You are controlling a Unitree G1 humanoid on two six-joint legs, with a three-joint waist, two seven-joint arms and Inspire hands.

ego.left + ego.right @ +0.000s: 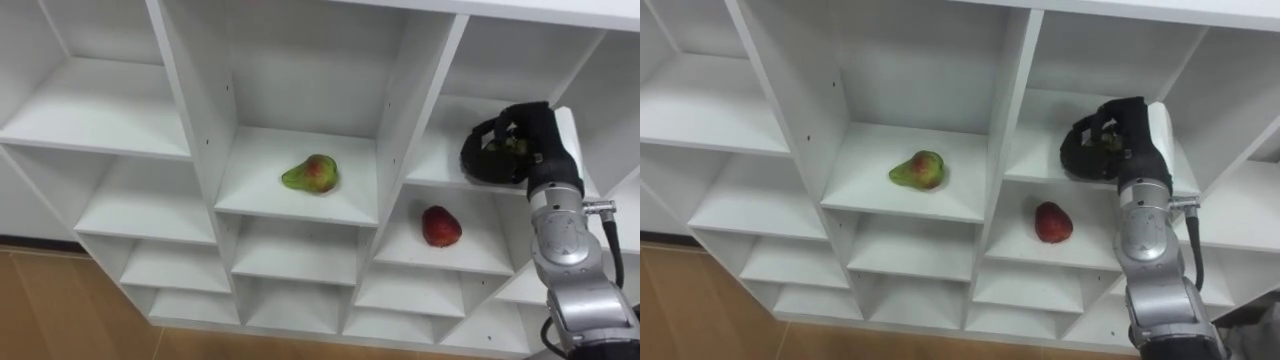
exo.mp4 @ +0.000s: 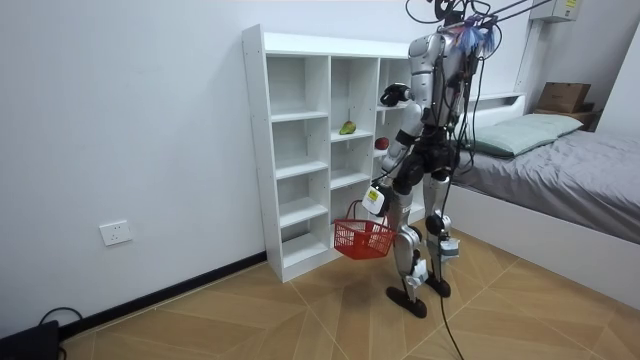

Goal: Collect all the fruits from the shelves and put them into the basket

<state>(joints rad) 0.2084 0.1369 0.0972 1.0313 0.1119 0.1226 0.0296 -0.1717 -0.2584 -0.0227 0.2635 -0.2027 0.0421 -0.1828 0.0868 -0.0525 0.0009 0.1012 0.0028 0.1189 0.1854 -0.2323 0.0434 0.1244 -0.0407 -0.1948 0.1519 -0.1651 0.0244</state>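
Note:
A white closet of open shelves stands in front of me. My right hand reaches into the upper right compartment, its fingers curled round a small greenish fruit just above the shelf. A green and red pear lies in the middle compartment. One shelf below my right hand sits a red fruit. In the room view I stand close to the closet, and a red basket hangs by its handle from my left hand at thigh height.
The other compartments hold nothing. Upright dividers flank the right hand's compartment. Behind me in the room view a bed stands on the wooden floor.

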